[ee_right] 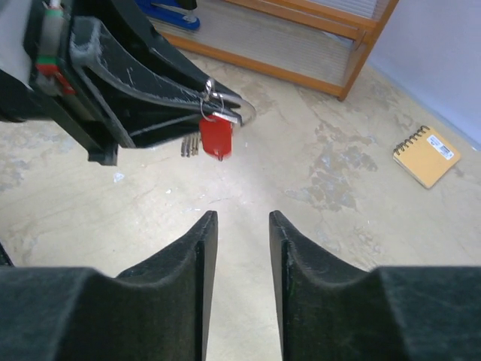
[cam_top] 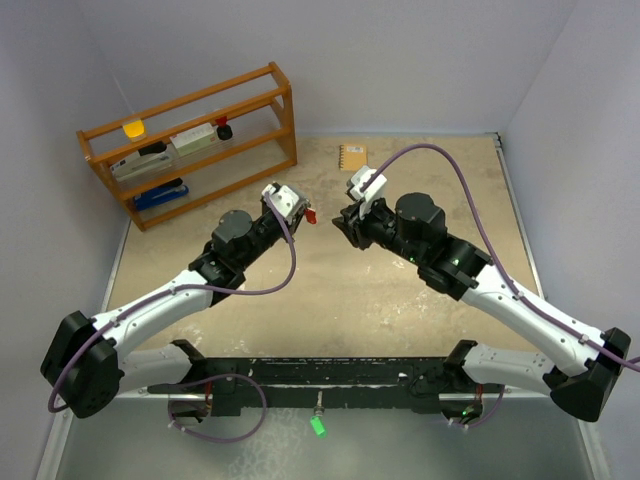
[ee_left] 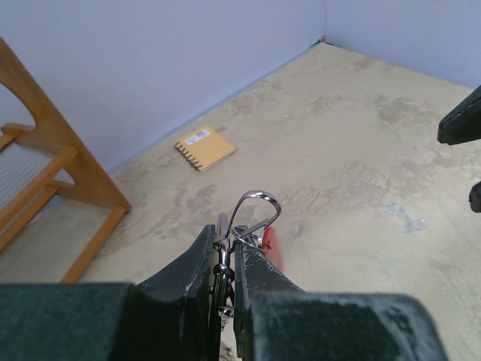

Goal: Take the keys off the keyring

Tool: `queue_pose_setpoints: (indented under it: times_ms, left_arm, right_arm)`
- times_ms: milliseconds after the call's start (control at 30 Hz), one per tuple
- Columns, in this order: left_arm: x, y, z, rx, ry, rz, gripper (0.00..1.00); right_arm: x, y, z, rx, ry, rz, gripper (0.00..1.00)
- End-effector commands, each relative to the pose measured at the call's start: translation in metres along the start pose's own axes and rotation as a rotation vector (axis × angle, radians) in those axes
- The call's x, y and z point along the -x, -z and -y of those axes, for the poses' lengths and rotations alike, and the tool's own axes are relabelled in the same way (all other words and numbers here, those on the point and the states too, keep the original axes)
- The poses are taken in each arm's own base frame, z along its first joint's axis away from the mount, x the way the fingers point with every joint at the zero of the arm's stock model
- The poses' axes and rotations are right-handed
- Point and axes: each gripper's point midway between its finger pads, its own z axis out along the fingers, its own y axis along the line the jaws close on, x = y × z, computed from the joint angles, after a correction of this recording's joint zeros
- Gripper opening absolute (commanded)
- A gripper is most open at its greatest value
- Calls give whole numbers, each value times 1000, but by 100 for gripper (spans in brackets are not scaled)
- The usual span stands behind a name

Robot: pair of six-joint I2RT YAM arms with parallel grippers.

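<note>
My left gripper (cam_top: 298, 211) is shut on the keyring (ee_left: 257, 203), held above the table; its silver loop sticks out past the fingertips (ee_left: 248, 256). A red-headed key (ee_left: 268, 242) hangs from it. The right wrist view shows the ring (ee_right: 239, 110), the red key (ee_right: 216, 138) and thin silver keys (ee_right: 189, 146) hanging below the left fingers (ee_right: 158, 75). No pale yellow key shows. My right gripper (cam_top: 346, 224) is open and empty (ee_right: 242, 226), facing the left one a short gap away, level with the red key (cam_top: 310, 215).
A small orange notebook (cam_top: 352, 157) lies on the table at the back, behind the grippers; it also shows in the left wrist view (ee_left: 204, 147) and right wrist view (ee_right: 427, 156). A wooden rack (cam_top: 190, 140) with small items stands at back left.
</note>
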Motion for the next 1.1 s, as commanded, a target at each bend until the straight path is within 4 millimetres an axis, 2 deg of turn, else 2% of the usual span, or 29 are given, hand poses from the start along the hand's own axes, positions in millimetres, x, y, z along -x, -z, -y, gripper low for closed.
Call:
queue_pose_setpoints:
  times_ms: [0,167,300,433,633,800,1067]
  left_arm:
    - [45,4,-16,75,-60,91,0]
    - [53,1,-7,37,-52,110,0]
    - [60,1,7,-22,-45,129,0]
    - [65,4,20,-78,-34,147,0]
    - [73,11,40,-169,-31,173,0]
    - [81,16,46,-197,-25,198,0]
    - [89,19,50,-212,-1,231,0]
  right_arm:
    - [15,-2,6,-43,-10,89,39]
    - [2,-14,-8,19,-28,107,46]
    - [0,-21,-19,73,-29,176,54]
    - [6,-22,-23,94,-15,245,61]
    - [17,-18,-26,114,-7,319,64]
    - [18,-17,-26,110,-11,327,66]
    - [21,-21,-24,104,-19,326,64]
